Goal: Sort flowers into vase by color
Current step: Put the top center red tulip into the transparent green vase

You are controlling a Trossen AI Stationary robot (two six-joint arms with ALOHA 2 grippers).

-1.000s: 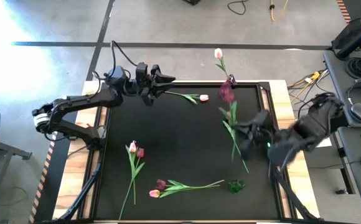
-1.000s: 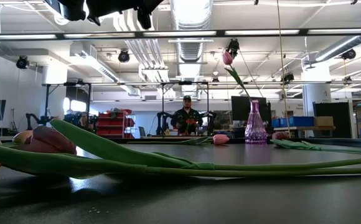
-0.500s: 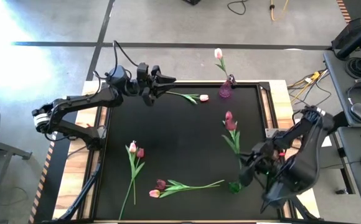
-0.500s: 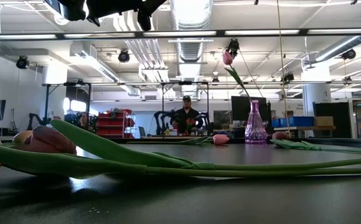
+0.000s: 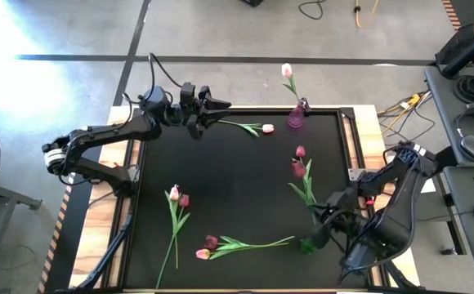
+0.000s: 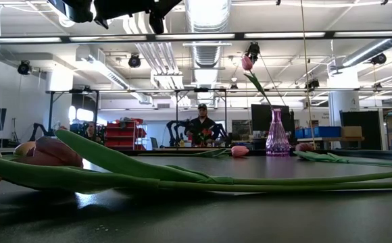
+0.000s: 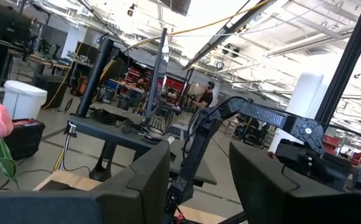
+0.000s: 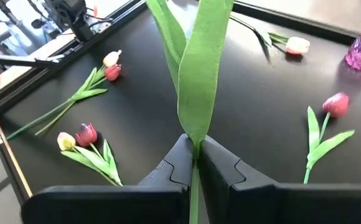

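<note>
Gripping a green tulip stem (image 8: 196, 93), the right hand (image 8: 195, 163) has its fingers pressed together on it near the bench's right front corner; in the high view this hand (image 5: 328, 224) sits just beside a small green vase (image 5: 309, 244), which looks empty. The held tulip (image 5: 300, 169) leans over the dark bench (image 5: 237, 184), its maroon head up beside another tulip head (image 5: 300, 151).

A purple vase (image 5: 295, 119) at the far right edge holds one pink tulip (image 5: 286, 70). Loose flowers lie as follows: a pale pink tulip (image 5: 266, 128) near the far edge, a pink-and-maroon pair (image 5: 177, 197) on the left, and a second pair (image 5: 207, 247) near the front edge. The bench's middle is bare.

The left hand (image 5: 212, 109) waits over the far left corner, fingers (image 7: 137, 186) apart and gripping nothing. A person (image 6: 202, 125) shows in the room beyond.
</note>
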